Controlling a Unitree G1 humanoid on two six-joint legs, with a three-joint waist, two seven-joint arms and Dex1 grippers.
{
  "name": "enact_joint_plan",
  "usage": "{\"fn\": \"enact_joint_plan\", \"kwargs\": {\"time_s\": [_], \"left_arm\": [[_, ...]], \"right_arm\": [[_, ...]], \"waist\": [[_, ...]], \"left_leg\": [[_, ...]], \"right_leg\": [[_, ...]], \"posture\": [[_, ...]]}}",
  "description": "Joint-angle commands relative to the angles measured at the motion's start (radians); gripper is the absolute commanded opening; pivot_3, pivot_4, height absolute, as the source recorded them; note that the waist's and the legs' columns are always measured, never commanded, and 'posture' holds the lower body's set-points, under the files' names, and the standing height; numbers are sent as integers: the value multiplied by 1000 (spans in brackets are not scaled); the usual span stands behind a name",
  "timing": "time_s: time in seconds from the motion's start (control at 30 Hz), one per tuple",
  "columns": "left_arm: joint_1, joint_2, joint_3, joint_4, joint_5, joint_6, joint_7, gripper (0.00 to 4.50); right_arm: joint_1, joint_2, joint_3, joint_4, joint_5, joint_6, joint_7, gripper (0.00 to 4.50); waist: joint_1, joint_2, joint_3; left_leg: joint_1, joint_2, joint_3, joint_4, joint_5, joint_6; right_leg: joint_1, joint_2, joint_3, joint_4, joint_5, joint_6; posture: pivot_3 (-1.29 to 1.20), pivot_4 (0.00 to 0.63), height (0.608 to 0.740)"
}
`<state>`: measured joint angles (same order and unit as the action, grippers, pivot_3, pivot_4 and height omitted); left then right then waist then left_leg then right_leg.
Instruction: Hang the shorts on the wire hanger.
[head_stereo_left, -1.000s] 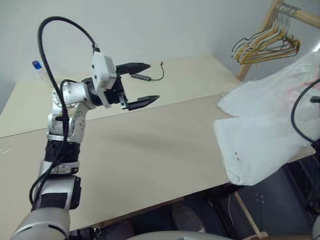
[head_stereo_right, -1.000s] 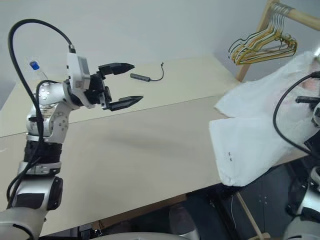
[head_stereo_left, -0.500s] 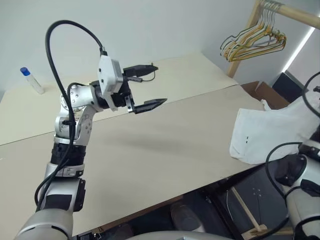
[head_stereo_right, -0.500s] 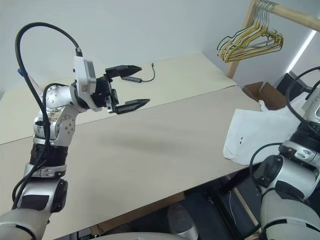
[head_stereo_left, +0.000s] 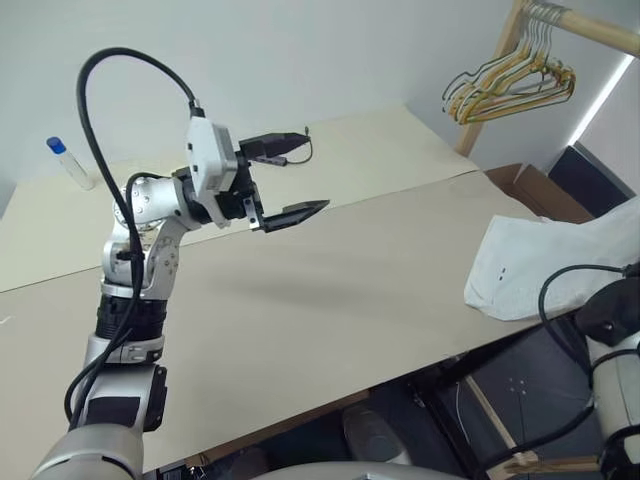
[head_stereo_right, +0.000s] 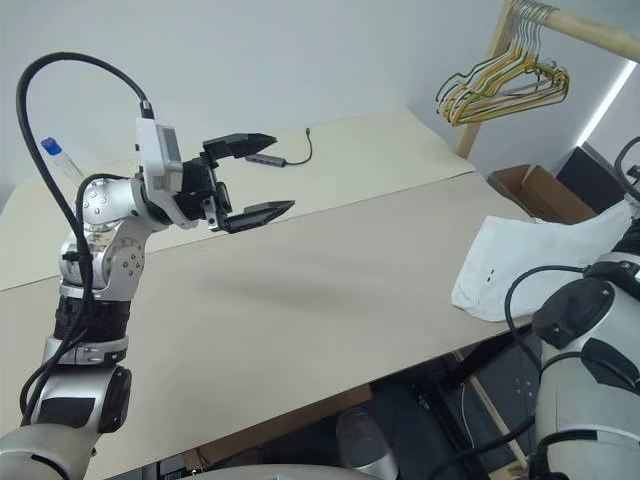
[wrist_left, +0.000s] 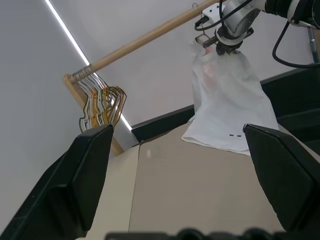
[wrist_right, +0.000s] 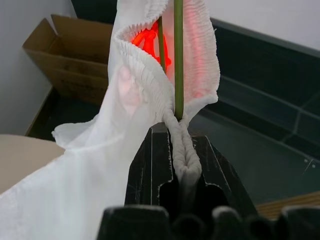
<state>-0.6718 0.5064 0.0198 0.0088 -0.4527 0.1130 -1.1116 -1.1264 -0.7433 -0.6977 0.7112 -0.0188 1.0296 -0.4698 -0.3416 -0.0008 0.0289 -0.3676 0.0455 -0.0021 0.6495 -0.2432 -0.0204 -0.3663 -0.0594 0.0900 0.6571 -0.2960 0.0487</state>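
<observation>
The left pincer hangs in the air above the pale surface, its two black fingers spread wide with nothing between them, pointing across toward the robot's right; the right pincer is clenched on the gathered waistband of the shorts, the ruffled elastic squeezed between its two fingers, as the right wrist view shows from close by; in that same view a thin olive-green rod, which looks like part of the wire hanger, runs up from the pinched cloth through the waistband opening, where a red-pink mark shows on the fabric; whether the pincer also nips the wire itself I cannot tell; the shorts hang from this grip off the right edge of the surface, and the lower part with one leg hem drapes onto the near right corner, the small dark dashes lying close to that hem; the left wrist view shows the same from across the surface, the white cloth falling from the raised right pincer down to the surface edge; behind the far right corner a bunch of yellowish and dark hangers hangs on a wooden pole; an open cardboard box stands on the floor beyond the surface's right edge; a small dark cable lies on the far part of the surface, and a clear tube with a blue cap lies toward the far left.
</observation>
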Motion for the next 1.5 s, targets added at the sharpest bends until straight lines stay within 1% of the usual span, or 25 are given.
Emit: {"fn": "enact_joint_plan", "kwargs": {"time_s": [0.03, 0.13, 0.2, 0.23, 0.27, 0.37, 0.4, 0.43, 0.47, 0.53, 0.57, 0.6, 0.8, 0.97, 1.1, 1.23, 1.33, 1.47, 1.5], "left_arm": [[-7, 15, 22, -33, -11, 2, 11, 4500], [-3, 17, 20, -37, -12, 0, 11, 4500], [-3, 15, 19, -38, -12, -2, 11, 4500], [-5, 12, 20, -37, -12, -4, 13, 4500], [-6, 8, 20, -35, -13, -5, 17, 4500], [-9, 5, 20, -32, -17, -7, 16, 4500], [-9, 5, 20, -33, -19, -7, 15, 4500], [-9, 5, 22, -35, -24, -6, 11, 4500], [-8, 4, 23, -36, -30, -6, 8, 4500], [-6, 2, 26, -38, -43, -5, 4, 4500], [-4, 0, 28, -39, -51, -4, 4, 4500], [-4, -2, 29, -40, -56, -3, 4, 4500], [2, -5, 46, -60, -112, 14, 2, 4500], [0, -5, 58, -71, -137, 18, -1, 4500], [4, -3, 72, -70, -141, 18, 12, 4500], [25, 27, 104, -53, -124, 25, 38, 4500], [46, 70, 127, -30, -77, 35, 87, 4500], [100, 116, 166, -60, -64, 84, 157, 4500], [128, 128, 176, -82, -60, 94, 172, 4500]], "right_arm": [[-41, -19, -18, 2, 26, -8, -39, 87], [-37, -14, -23, -6, 32, 8, -75, 87], [-23, -8, -9, -26, 25, 5, -90, 802], [-9, -8, 18, -37, 14, -3, -84, 972], [3, -7, 40, -46, 7, -10, -78, 1398], [20, -2, 63, -67, 0, -25, -90, 2308], [24, 0, 67, -76, -2, -27, -96, 2720], [28, 3, 74, -90, -3, -26, -98, 2952], [32, 5, 82, -99, -7, -27, -103, 3280], [44, 9, 103, -118, -21, -33, -108, 3950], [48, 11, 110, -127, -27, -35, -112, 4374], [52, 12, 115, -135, -29, -36, -115, 4479], [73, 39, 171, -208, -70, -52, -147, 4479], [118, 67, 333, -301, -221, -136, -237, 4479], [147, 63, 454, -370, -323, -242, -258, 4479], [163, 67, 584, -419, -369, -330, -139, 4479], [159, 104, 674, -422, -401, -371, -75, 4479], [166, 173, 724, -447, -369, -428, 51, 4479], [178, 191, 722, -469, -328, -450, 120, 4479]], "waist": [[0, 0, 0], [1, 0, 0], [2, 0, 0], [3, 0, 0], [3, 0, 0], [3, 0, 0], [3, 0, 0], [3, 0, 0], [3, 0, 0], [3, 0, 0], [3, 0, 0], [3, 0, 0], [3, 0, 0], [3, 0, 0], [4, 0, 0], [3, 0, 0], [3, 0, 0], [11, 0, 0], [18, 0, 0]], "left_leg": [[0, -1, 0, -1, 0, 0], [0, -2, 1, -1, 0, 0], [-1, -2, 0, -2, 0, 0], [-1, -2, 0, -1, 0, 0], [-1, -3, 0, -1, 0, 0], [-1, -3, 1, -1, 0, 0], [-1, -3, 1, -1, 0, 0], [-1, -3, 1, -1, 0, 0], [-1, -3, 1, -2, 0, 0], [-1, -3, 1, -2, 0, 0], [-1, -3, 1, -2, 0, 0], [0, -3, 1, -2, 0, 0], [-1, -3, 1, -2, 0, 0], [0, -3, 1, -2, 0, 0], [0, -3, 1, -2, 0, 0], [0, -3, 1, -2, 0, 0], [1, -3, 0, -1, 0, 0], [2, -3, -1, -1, 0, 0], [2, -3, -1, -1, 0, 0]], "right_leg": [[0, 0, 2, 0, -1, 1], [0, 0, 5, -1, -1, 2], [0, 0, 6, -1, -1, 2], [0, 0, 6, -1, -1, 2], [0, 0, 7, -1, -1, 2], [0, 0, 7, -1, -1, 3], [0, 0, 7, -1, -1, 3], [0, 0, 7, -1, -1, 3], [0, 0, 7, -1, -1, 3], [0, 0, 8, -1, -1, 3], [0, 0, 8, -1, -1, 3], [0, 0, 8, -1, -1, 3], [0, 0, 8, -1, -1, 3], [0, 0, 8, -1, -2, 3], [0, 0, 8, -1, -2, 3], [0, 0, 8, -1, -2, 3], [0, 0, 8, -1, -2, 3], [0, 0, 8, 0, -1, 3], [0, 0, 7, -1, -1, 3]], "posture": [[-238, 0, 740], [-236, 0, 740], [-236, 0, 740], [-236, 0, 740], [-236, 0, 740], [-236, 0, 740], [-236, 0, 740], [-236, 0, 740], [-236, 0, 740], [-235, 0, 740], [-234, 0, 740], [-234, 0, 740], [-232, 0, 740], [-223, 0, 740], [-213, 0, 740], [-196, 0, 740], [-166, 0, 740], [-106, 0, 740], [-106, 0, 740]]}}
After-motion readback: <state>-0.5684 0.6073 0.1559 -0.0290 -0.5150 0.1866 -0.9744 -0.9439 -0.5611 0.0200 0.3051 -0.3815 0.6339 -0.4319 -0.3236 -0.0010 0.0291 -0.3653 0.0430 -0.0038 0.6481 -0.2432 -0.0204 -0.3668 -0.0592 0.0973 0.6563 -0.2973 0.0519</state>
